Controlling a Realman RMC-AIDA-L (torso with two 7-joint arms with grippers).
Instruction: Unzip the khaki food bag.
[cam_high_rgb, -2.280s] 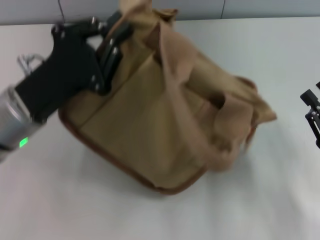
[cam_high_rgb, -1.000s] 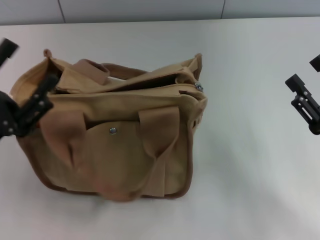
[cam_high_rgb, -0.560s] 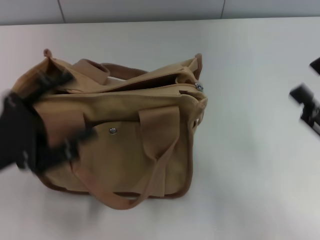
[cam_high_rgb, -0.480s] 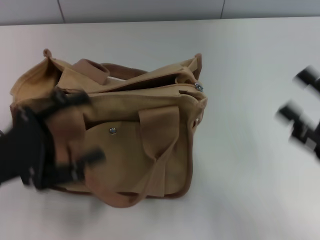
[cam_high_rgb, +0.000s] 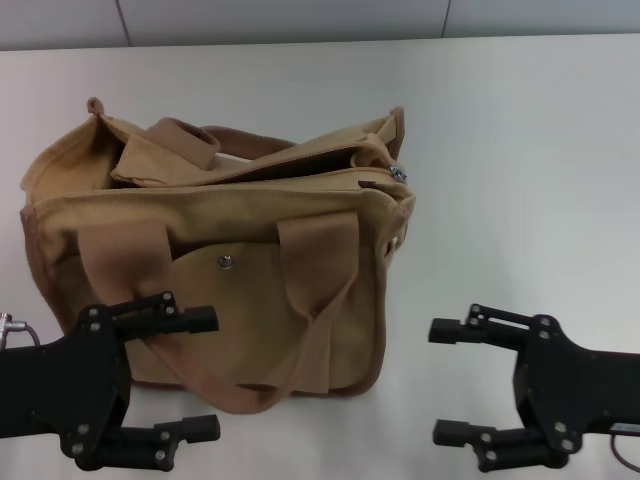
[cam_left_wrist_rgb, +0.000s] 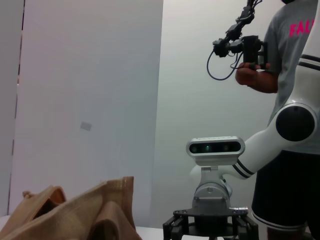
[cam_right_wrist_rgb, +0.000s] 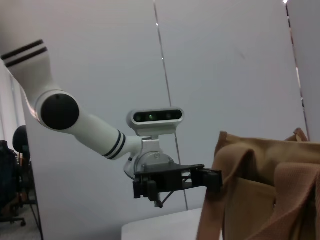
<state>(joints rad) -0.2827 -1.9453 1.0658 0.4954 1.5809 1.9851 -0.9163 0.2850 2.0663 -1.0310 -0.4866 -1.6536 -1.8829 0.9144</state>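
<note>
Pincer on left (cam_high_rgb: 190, 373) & right pincer (cam_high_rgb: 448, 381) both wide open, low near khaki food bag (cam_high_rgb: 230, 260). Only wrist views show a person (cam_left_wrist_rgb: 292, 75).

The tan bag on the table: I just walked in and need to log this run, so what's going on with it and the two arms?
The khaki food bag stands upright on the white table, front pocket facing the robot. Neither arm is touching it. The left gripper sits low at the near left, fingers open, just in front of the bag's lower corner. The right gripper is at the near right, also open, apart from the bag. The top looks partly gaping, with the zipper pull at the right end.
</note>
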